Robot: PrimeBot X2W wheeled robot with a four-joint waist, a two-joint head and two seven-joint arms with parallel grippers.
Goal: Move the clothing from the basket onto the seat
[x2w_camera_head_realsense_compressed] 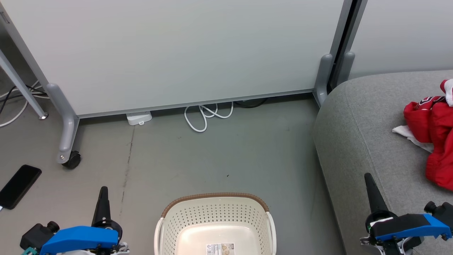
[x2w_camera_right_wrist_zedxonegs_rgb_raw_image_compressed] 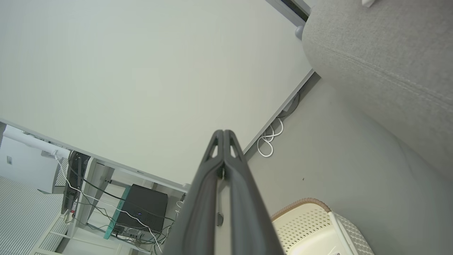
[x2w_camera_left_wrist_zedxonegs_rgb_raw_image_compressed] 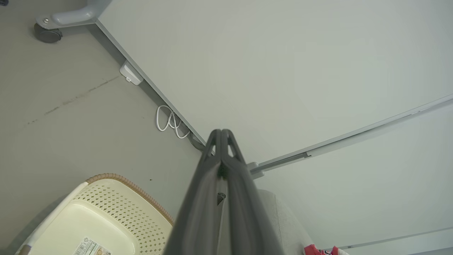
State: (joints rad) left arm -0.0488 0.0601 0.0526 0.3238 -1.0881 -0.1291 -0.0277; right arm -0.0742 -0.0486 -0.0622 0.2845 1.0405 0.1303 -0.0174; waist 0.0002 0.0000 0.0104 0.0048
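Head view, grasp geometry. The left claw (x2w_camera_head_realsense_compressed: 103, 193) and the right claw (x2w_camera_head_realsense_compressed: 370, 184) both stand with fingers pressed together and nothing between them; each wrist view confirms this, the left claw (x2w_camera_left_wrist_zedxonegs_rgb_raw_image_compressed: 222, 135) and the right claw (x2w_camera_right_wrist_zedxonegs_rgb_raw_image_compressed: 223, 134) each ending in a single joined tip.

The clothing (x2w_camera_head_realsense_compressed: 430, 131), a red heap with white panels, lies on the seat (x2w_camera_head_realsense_compressed: 361, 141), between 1 and 2 o'clock of the right claw and near 3 o'clock of the left. The right arm is the nearer by far. The long axis of the heap runs roughly 12 to 6 o'clock along the view's right border, which cuts it off. A white fold projects at its 9 o'clock side.

The basket (x2w_camera_head_realsense_compressed: 216, 196) stands on the floor (x2w_camera_head_realsense_compressed: 212, 159) between the two claws, near 4 o'clock of the left and between 8 and 9 o'clock of the right. Its visible bottom is bare save for a label; its near part falls below the frame. Judged from this, the transfer is not yet done.

Edges and room: the rounded edge of the seat lies at 10 o'clock of the right claw, with open cushion between claw and heap. The partition panel (x2w_camera_head_realsense_compressed: 177, 53) closes the floor at 12 o'clock, a white cable (x2w_camera_head_realsense_compressed: 205, 118) coiled at its foot. A dark phone (x2w_camera_head_realsense_compressed: 19, 186) lies at 9 o'clock of the left claw.
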